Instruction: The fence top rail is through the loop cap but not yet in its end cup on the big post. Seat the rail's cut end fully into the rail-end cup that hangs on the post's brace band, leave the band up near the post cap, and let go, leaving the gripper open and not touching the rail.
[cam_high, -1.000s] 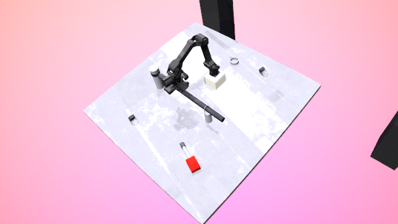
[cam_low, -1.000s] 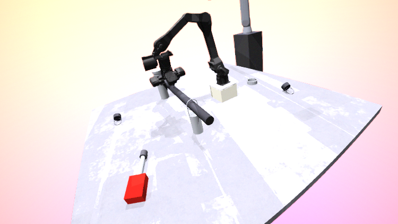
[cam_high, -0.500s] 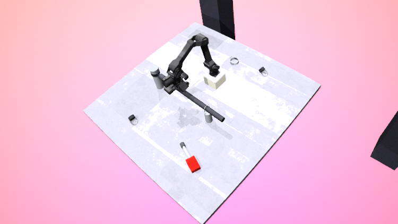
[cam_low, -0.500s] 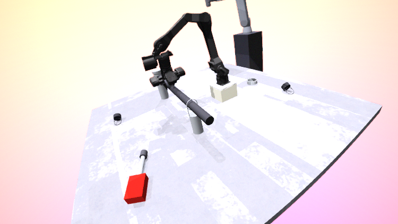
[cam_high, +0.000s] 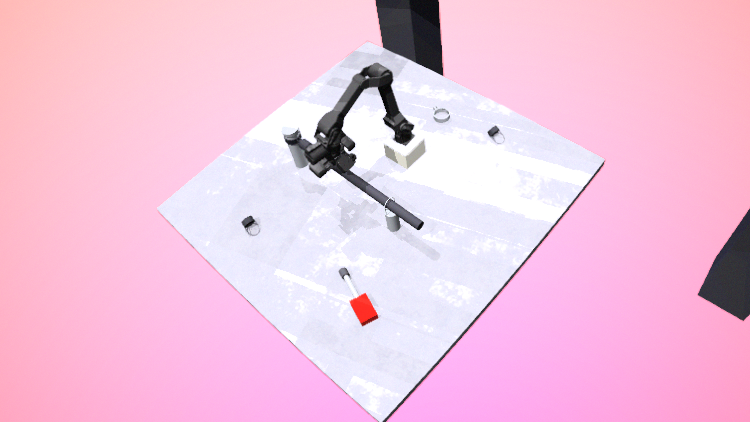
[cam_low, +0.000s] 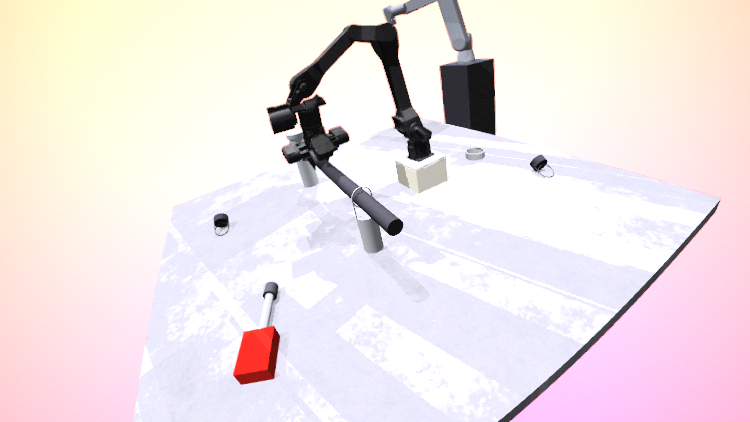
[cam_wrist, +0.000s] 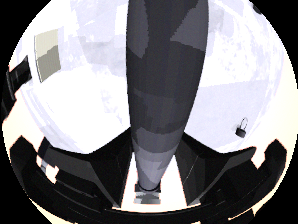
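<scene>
I take this for a robot workbench: my jaws are above a scuffed pale tabletop (cam_high: 472, 173) (cam_low: 472, 220) (cam_wrist: 220, 107), with a red-headed mallet (cam_high: 363, 309) (cam_low: 256, 354) lying well apart from them.

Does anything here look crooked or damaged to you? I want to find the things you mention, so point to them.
Nothing looks damaged. The small black cap with a wire loop (cam_high: 248, 222) (cam_low: 220, 220) (cam_wrist: 241, 132) left of the short grey post (cam_high: 392, 221) (cam_low: 370, 235) lies loose, but it may simply be a spare.
</scene>
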